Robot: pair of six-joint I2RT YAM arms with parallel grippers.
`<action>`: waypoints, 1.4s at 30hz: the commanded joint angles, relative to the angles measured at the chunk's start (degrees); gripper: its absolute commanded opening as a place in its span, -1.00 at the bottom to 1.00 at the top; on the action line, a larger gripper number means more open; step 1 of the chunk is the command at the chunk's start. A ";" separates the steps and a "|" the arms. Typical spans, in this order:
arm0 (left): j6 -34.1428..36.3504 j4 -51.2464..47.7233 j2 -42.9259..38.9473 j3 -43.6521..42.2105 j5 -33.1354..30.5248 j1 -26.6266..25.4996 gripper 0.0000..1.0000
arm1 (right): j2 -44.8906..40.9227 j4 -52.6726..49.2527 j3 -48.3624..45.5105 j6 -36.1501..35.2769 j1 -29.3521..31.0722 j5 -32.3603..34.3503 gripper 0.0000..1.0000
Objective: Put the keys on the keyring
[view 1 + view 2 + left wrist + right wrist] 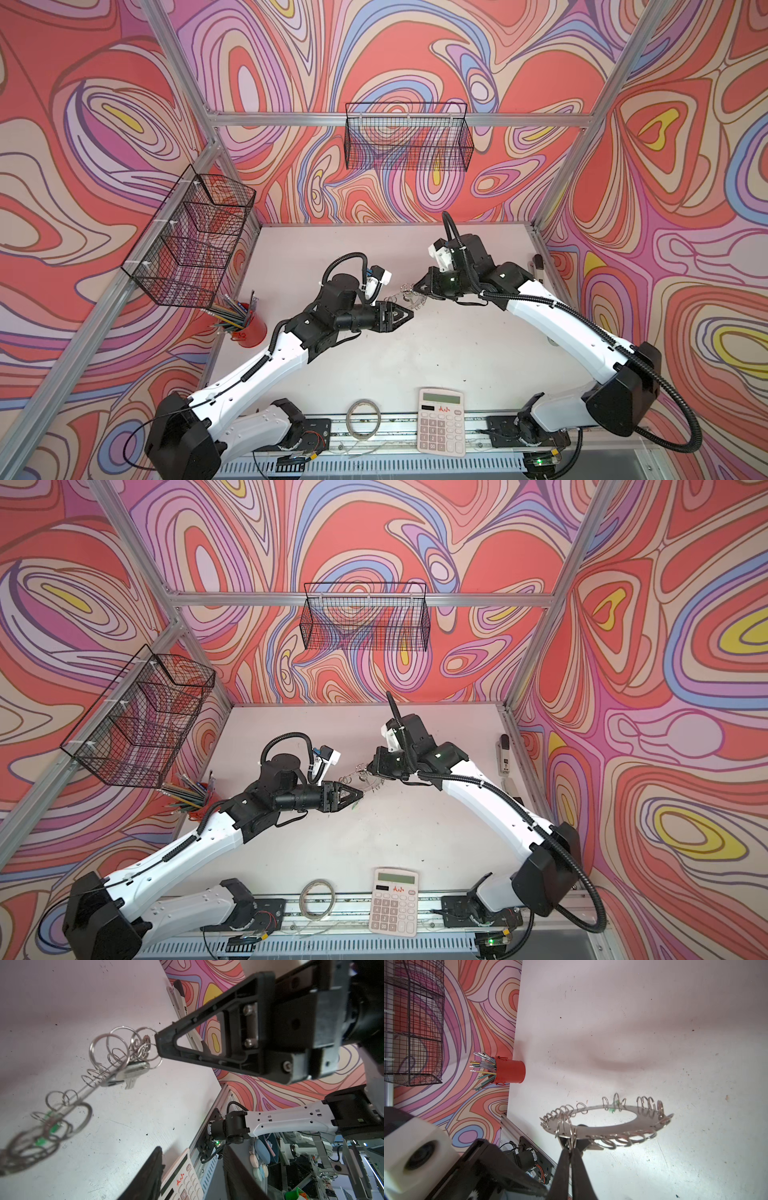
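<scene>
My right gripper (571, 1149) is shut on one wire loop of the keyring (646, 1118) and holds the disc in the air above the table, tilted. In both top views the keyring (409, 297) (361, 777) hangs from the right gripper (415, 287) at mid-table. A silver key (133, 1073) with a dark tag hangs under the disc near the held loop. A green tag (53, 1127) (611, 1108) shows among the loops on the opposite rim. My left gripper (409, 314) (192, 1148) is open and empty, close beside the keyring's lower edge, not touching it.
A calculator (440, 422) and a translucent tape roll (363, 417) lie at the table's front edge. A red cup of pencils (249, 328) stands at the left edge under a wire basket (187, 245). A marker (537, 270) lies along the right edge.
</scene>
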 commanded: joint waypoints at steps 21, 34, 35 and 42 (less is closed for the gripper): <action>9.42 16.43 4.93 -1.66 -9.24 0.03 0.35 | -2.41 -1.89 6.81 2.68 -0.29 -9.73 -1.00; 9.54 18.67 3.54 -3.15 -5.38 0.45 0.06 | -1.72 -2.68 5.94 0.74 -0.68 -11.28 -1.00; 9.33 18.58 3.01 -3.47 -5.55 0.53 -0.01 | -1.76 -2.61 5.89 0.68 -0.80 -11.36 -1.00; 8.67 16.23 0.65 -4.31 -6.57 0.65 -0.52 | -1.49 -1.75 5.77 0.71 -1.17 -11.88 -1.00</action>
